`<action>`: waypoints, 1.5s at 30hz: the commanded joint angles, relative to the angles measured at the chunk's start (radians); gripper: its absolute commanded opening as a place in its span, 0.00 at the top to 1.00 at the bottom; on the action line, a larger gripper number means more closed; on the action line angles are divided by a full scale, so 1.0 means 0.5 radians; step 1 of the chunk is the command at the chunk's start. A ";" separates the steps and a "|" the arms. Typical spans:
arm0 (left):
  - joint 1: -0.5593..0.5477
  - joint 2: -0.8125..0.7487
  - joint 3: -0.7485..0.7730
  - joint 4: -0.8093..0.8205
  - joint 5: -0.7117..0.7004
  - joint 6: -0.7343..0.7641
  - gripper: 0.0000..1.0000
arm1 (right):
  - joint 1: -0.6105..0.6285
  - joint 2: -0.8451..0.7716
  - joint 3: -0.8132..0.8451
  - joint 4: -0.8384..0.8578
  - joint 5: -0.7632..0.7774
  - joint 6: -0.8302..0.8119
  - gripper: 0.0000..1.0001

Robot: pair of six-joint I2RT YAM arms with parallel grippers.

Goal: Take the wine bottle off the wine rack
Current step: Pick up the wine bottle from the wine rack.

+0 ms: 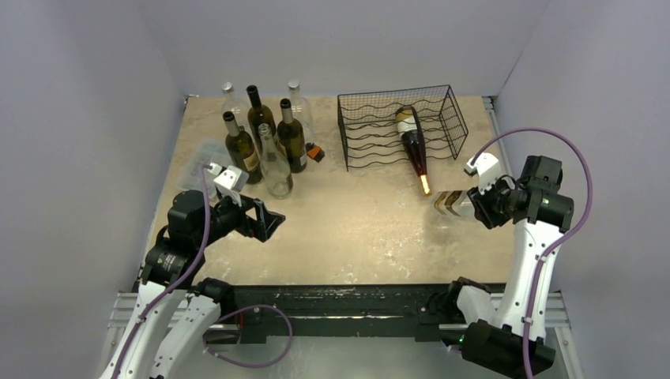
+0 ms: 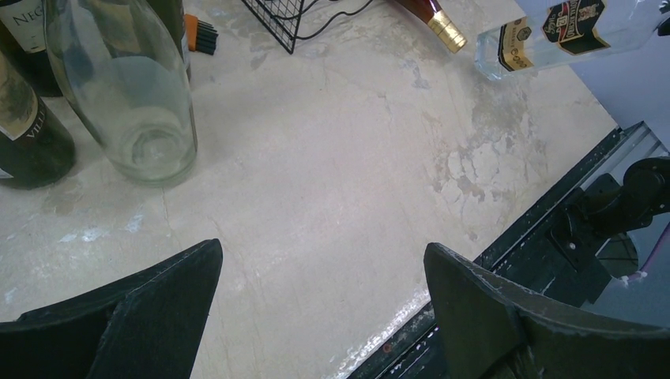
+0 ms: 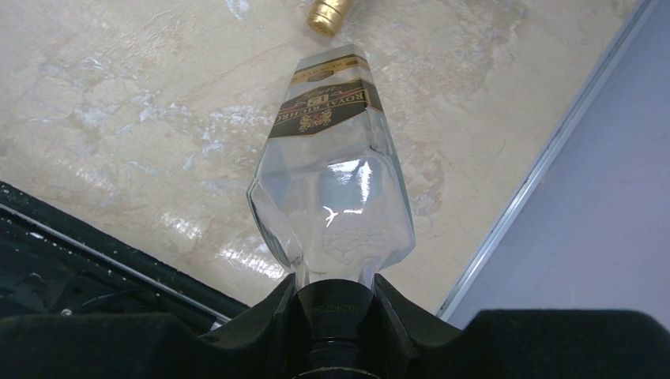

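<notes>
**Right gripper** (image 3: pixel 336 304): jaws drawn narrow, clamped on the neck of a clear bottle (image 3: pixel 332 197) with a black-and-gold label. The bottle is held at a steep slant above the table (image 1: pixel 348 229), just in front of the wine rack (image 1: pixel 454 118). A dark wine bottle (image 1: pixel 412 138) lies in the rack, its gold-capped neck protruding.

**Left gripper** (image 2: pixel 324 264): jaws fully spread and holding nothing, near the standing bottles (image 1: pixel 265 134).

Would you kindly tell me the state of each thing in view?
left gripper: open, empty.
right gripper: shut on the neck of the clear bottle.
clear bottle: held, tipped at a steep slant.
dark wine bottle: lying in the wine rack, neck poking out.
group of bottles: standing upright.
</notes>
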 commanded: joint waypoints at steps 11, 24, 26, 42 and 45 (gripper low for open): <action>0.010 0.009 -0.023 0.117 0.264 0.031 0.00 | -0.004 0.008 0.198 -0.153 -0.294 -0.270 1.00; -0.007 -0.049 -0.202 0.558 0.796 -0.072 0.00 | 0.377 0.091 0.186 -0.171 -0.383 -0.144 1.00; -0.045 -0.049 -0.223 0.605 0.792 -0.076 0.00 | 0.518 0.082 0.172 -0.113 -0.362 -0.047 1.00; -1.318 0.374 -0.113 0.780 -0.149 0.146 0.00 | 1.153 0.323 0.353 -0.048 -0.375 0.025 1.00; -1.553 0.587 -0.054 0.912 -0.338 0.302 0.00 | 1.229 0.327 0.369 -0.023 -0.357 0.024 1.00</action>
